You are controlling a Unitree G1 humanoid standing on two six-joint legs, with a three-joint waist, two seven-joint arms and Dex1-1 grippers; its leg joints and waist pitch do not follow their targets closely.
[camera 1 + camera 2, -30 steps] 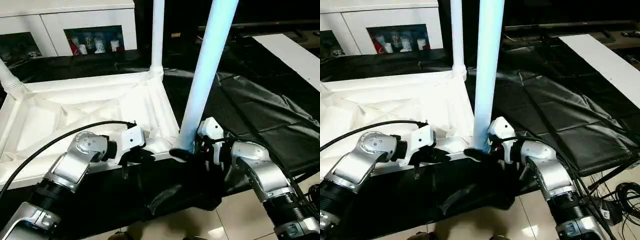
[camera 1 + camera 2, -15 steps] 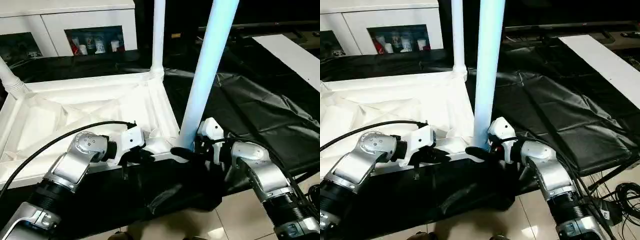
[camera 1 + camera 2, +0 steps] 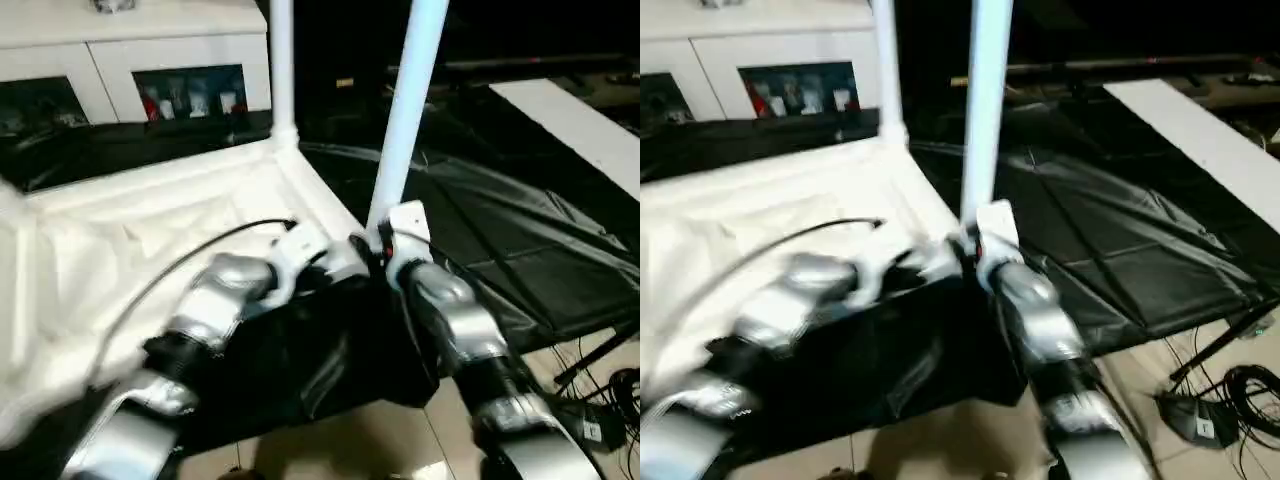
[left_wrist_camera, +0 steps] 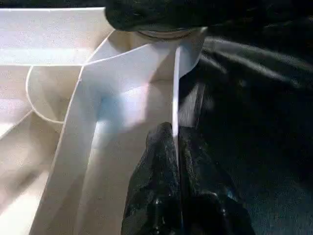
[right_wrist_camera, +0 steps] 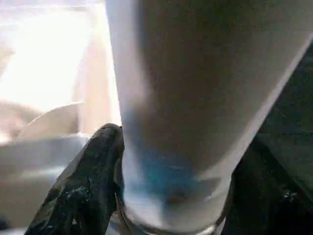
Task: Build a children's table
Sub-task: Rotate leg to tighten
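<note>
Where the tabletop (image 3: 150, 215) lies upside down on the black sheet (image 3: 520, 240), the head views show both silver forearms meeting at its near corner.

Head views:
- Near leg (image 3: 405, 110): white tube, upright, its foot at the corner just ahead of the right claw (image 3: 378, 243).
- Far leg (image 3: 281, 70): white tube, upright at the corner beyond both claws.
- Left claw (image 3: 335, 268): at the tabletop's near edge, just beside the right claw.
- Black cable (image 3: 200, 250): arcs over the left forearm.
- White cabinet (image 3: 150, 65): glass doors, well beyond the tabletop.
- Cables on the tiled floor (image 3: 1240, 390): behind and outward of the right forearm.

Left wrist view:
- Left claw (image 4: 176, 142): clenched on a thin upright rib of the tabletop (image 4: 122, 88), one black finger (image 4: 159, 161) pressed to each face of it.
- Round corner socket: straight ahead of the fingertips, with a dark shape across it that cannot be made out.
- Black sheet (image 4: 259, 112): just off the outer finger.

Right wrist view:
- Right claw (image 5: 168, 161): grasping the near leg (image 5: 195, 88) just above its base, fingers (image 5: 93, 171) on opposite sides of the tube.
- Tabletop (image 5: 54, 73): pale ribbing beyond the finger on the inner side.
</note>
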